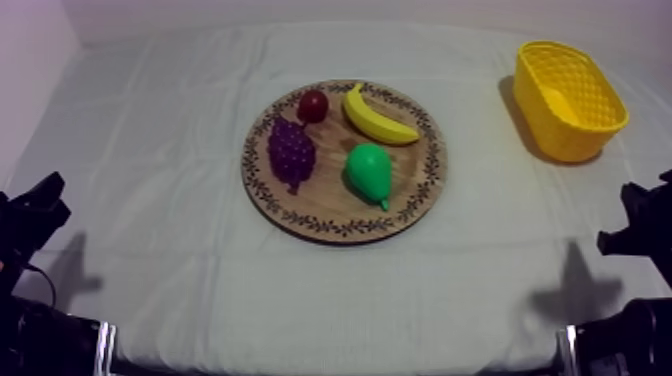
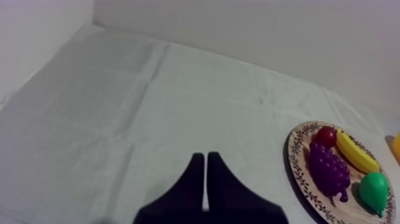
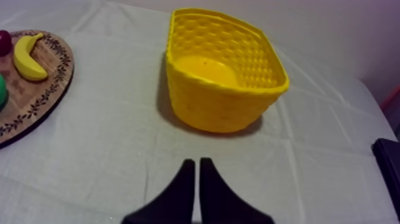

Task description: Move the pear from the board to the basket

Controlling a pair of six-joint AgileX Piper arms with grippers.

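Pear [image 1: 369, 172] on board [image 1: 325, 207], apart from right end effector [image 3: 197, 162].

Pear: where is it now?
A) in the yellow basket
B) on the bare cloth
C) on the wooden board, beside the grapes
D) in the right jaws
C: the pear lies on the wooden board next to the grapes, well apart from the yellow basket.

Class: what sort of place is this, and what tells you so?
Probably a robot practice bench, not a kitchen: a cloth-covered table, a toy pear on a wooden board, a yellow basket, and the left tool and right tool lying shut.
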